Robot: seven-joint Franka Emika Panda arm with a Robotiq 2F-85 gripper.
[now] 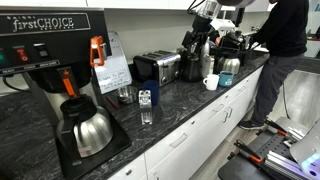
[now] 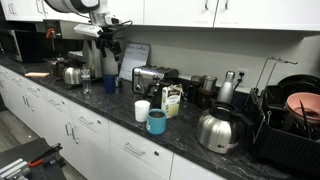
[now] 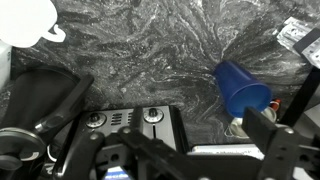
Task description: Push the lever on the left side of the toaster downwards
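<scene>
The boxy brushed-steel toaster [image 1: 157, 67] with black edges stands at the back of the dark stone counter in both exterior views [image 2: 150, 78]. In the wrist view its steel end panel [image 3: 125, 122] with two round knobs sits low in the picture, partly behind my left finger. My gripper [image 1: 203, 38] hangs in the air near the toaster, with a blue cup off to one side. It is apart from the toaster [image 2: 107, 50]. The fingers [image 3: 165, 140] are spread wide and hold nothing. I cannot make out the lever.
A black "first CHOICE" brewer [image 1: 50, 50] holds a steel carafe [image 1: 90, 130]. A white mug [image 1: 211, 82], a blue cup [image 3: 243, 88], a teal mug [image 2: 157, 122], another steel carafe [image 2: 218, 130] and a dish rack [image 2: 290, 120] stand on the counter. A person [image 1: 285, 50] stands at its end.
</scene>
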